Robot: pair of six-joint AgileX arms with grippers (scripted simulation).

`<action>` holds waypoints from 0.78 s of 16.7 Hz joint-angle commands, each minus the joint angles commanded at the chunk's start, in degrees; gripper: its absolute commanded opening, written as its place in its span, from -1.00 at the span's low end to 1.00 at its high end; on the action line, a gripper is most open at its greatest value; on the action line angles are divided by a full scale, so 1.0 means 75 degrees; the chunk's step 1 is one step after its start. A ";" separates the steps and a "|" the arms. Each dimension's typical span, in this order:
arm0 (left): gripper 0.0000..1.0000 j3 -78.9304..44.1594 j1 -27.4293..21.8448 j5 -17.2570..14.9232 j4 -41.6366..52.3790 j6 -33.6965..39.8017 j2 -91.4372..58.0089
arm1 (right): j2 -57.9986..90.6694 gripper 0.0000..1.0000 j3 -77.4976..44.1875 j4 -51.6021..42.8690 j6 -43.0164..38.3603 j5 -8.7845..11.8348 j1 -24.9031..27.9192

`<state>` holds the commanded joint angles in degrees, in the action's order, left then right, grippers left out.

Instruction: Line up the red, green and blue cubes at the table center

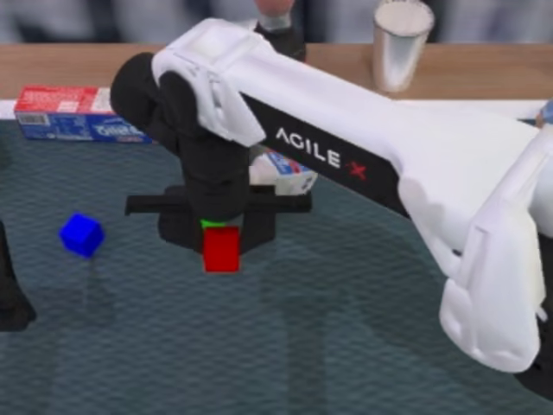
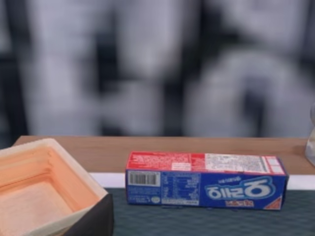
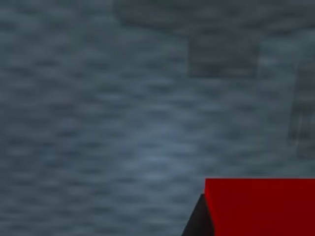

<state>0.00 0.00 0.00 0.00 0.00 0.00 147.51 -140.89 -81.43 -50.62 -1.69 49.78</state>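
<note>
green cube (image 1: 211,224) mostly hidden under right hand (image 1: 218,226), fingers perhaps closed

A rendered simulation tabletop: woven teal table (image 1: 346,346), wooden strip (image 1: 69,65), blurred backdrop, a carton (image 2: 204,181) as clutter.

The red cube (image 1: 221,249) is held in the right gripper above the middle of the dark teal counter (image 1: 328,346), partly under the arm. A sliver of the green cube (image 1: 210,224) shows just behind it, touching or nearly so. The blue cube (image 1: 82,234) lies well apart toward the left, turned at an angle.
</note>
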 joint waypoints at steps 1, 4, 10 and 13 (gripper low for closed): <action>1.00 0.0000 0.0000 0.0000 0.0000 0.0000 0.0000 | -0.0015 -1.00 0.0248 0.0253 -0.0008 0.0003 -0.0003; 1.00 0.0000 0.0000 0.0000 0.0000 0.0000 0.0000 | -0.0024 -1.00 0.1214 0.1166 -0.0018 -0.0001 0.0011; 1.00 0.0000 0.0000 0.0000 0.0000 0.0000 0.0000 | -0.0004 -1.00 0.1898 0.1841 -0.0024 -0.0026 0.0045; 1.00 0.0000 0.0000 0.0000 0.0000 0.0000 0.0000 | -0.0004 -0.70 0.1898 0.1841 -0.0024 -0.0026 0.0045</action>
<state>0.00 0.00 0.00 0.00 0.00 0.00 147.48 -126.65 -67.62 -50.80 -1.88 50.12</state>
